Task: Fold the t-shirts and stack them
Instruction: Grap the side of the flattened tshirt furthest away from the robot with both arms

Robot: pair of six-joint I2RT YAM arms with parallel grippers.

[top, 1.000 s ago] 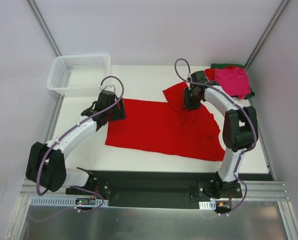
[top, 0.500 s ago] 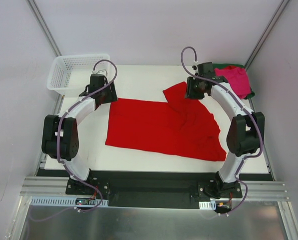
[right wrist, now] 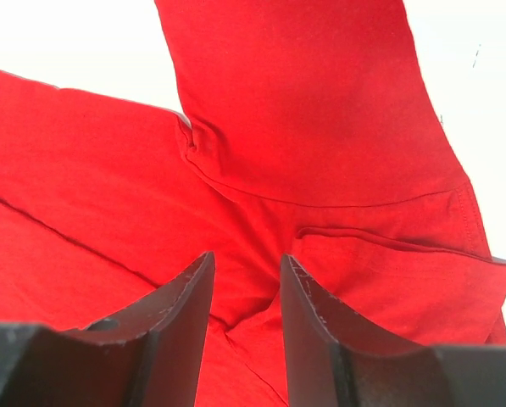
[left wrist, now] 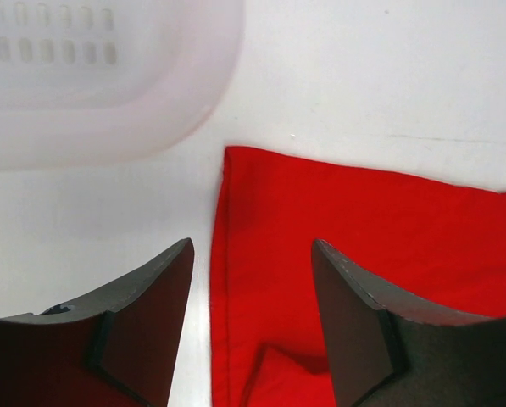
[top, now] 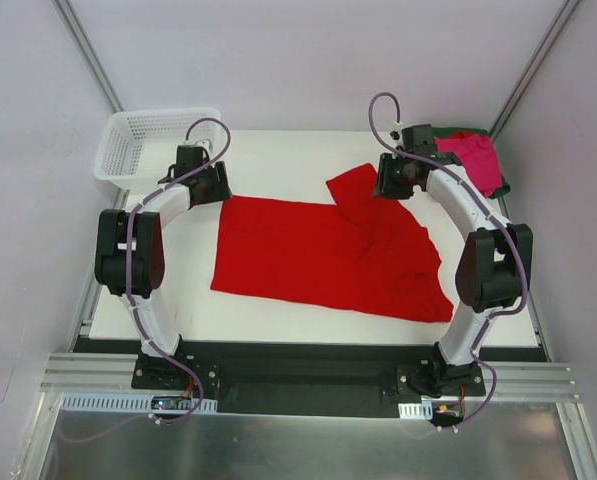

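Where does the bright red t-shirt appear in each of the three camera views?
Top external: the bright red t-shirt lies spread flat on the table, between both arms.
Left wrist: lower right, its corner just ahead of the open left gripper.
Right wrist: it fills most of the picture, sleeve at the top.
Shared landmark: the white table bordering the shirt's edge; the basket shows only in the top and left wrist views.

Bright, even light casts soft shadows beside the red t-shirt (top: 318, 250); beyond its corner, the basket (left wrist: 108, 110) blurs.
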